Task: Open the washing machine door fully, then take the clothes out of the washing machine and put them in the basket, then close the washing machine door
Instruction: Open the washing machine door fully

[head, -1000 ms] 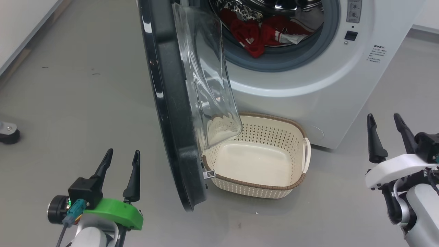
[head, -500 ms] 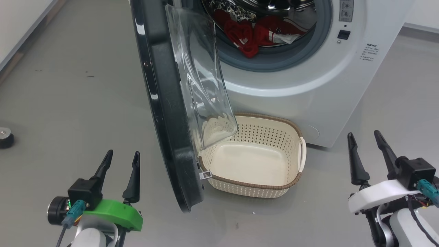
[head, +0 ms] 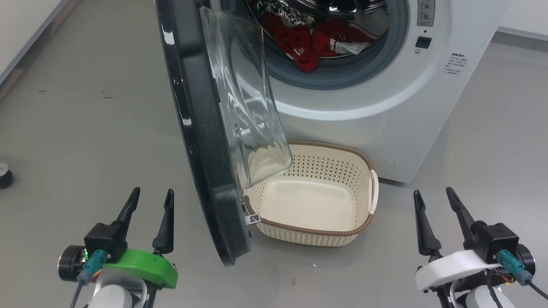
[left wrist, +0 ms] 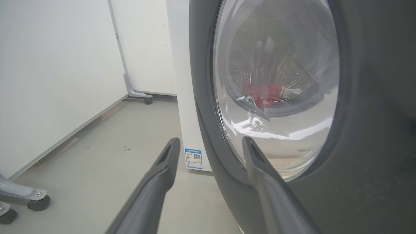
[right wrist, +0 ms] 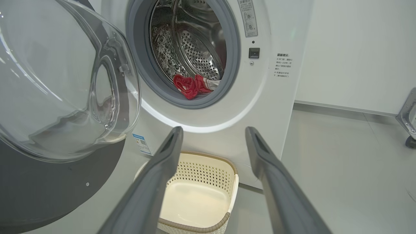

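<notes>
Currently, washer (head: 364, 115): white front-loader ahead of you, mouth uncovered, grey gasket and steel drum showing.
Door (head: 201, 141): black, swung out roughly square to the washer's front, edge-on in your head view.
Window (head: 244, 98): clear glass bowl bulging from the door's inner side, covering the basket's left end in your head view.
Clothes (head: 299, 45): red cloth with white trim, heaped at the drum's front lip, inside the washer, one fold lapping the gasket.
Basket (head: 317, 233): cream, brown rim, on the floor (head: 85, 128) just before the washer, beside the door's inner side; bottom bare.
Left tool (head: 153, 190): low at your left, on the door's outer side, apart from it; fingers spread, gripping nothing.
Right tool (head: 433, 191): low at your right, apart from the basket's right handle; fingers spread, gripping nothing; its wrist view looks between them at basket and drum.
</notes>
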You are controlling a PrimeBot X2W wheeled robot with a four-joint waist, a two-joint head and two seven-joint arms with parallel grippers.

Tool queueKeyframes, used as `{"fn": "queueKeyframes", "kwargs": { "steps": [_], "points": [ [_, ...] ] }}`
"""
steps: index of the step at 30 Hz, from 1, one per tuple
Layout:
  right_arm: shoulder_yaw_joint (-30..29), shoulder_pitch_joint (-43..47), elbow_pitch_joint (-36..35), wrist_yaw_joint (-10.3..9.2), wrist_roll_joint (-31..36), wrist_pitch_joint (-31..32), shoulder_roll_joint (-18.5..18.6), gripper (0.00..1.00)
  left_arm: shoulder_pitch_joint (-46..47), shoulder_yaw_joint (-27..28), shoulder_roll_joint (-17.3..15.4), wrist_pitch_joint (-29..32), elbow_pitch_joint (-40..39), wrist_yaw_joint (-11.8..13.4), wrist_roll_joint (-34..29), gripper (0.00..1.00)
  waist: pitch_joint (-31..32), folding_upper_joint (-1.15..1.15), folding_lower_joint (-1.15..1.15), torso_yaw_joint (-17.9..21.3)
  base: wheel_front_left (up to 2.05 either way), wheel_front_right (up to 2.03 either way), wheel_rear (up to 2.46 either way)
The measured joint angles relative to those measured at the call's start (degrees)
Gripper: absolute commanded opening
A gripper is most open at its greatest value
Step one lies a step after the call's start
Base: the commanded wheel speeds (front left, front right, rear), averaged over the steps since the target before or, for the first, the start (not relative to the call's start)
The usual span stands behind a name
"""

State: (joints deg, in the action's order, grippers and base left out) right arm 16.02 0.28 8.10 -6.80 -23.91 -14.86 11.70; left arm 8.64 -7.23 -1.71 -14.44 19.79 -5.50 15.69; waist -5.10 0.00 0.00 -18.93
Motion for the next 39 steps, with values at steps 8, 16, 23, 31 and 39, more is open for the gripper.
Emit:
{"fn": "queueKeyframes", "kwargs": {
  "steps": [8,16,23,31,39],
  "points": [
    [-1.3,1.7,-0.4,0.00,2.1,0.0,-1.2,1.00,-0.1,0.0,0.0,0.0,0.1,0.0,0.0,1.00,0.0,0.00,0.00,0.3,0.00,0.00,0.00],
    [-2.4,2.7,-0.7,0.00,3.1,0.0,-2.7,1.00,-0.1,0.0,0.0,0.0,0.2,0.0,0.0,1.00,-0.1,0.00,0.00,0.4,0.00,0.00,0.00],
    [-3.3,2.9,-1.1,0.01,3.8,0.0,-3.5,1.00,-0.1,0.0,0.0,0.0,0.3,0.0,0.0,1.00,-0.1,0.00,0.00,0.4,0.00,0.00,0.00],
    [-4.4,3.8,-1.2,0.20,4.0,0.0,-4.3,1.00,-0.1,0.0,0.0,0.0,0.6,0.0,0.0,0.00,-0.1,0.00,0.00,0.4,0.00,0.00,0.00],
    [-5.1,3.8,-1.1,1.31,5.0,0.0,-4.6,1.00,-0.1,0.1,0.0,0.0,0.1,0.0,0.0,0.00,-0.1,0.00,0.00,0.3,0.00,0.00,0.00]
  ]
}}
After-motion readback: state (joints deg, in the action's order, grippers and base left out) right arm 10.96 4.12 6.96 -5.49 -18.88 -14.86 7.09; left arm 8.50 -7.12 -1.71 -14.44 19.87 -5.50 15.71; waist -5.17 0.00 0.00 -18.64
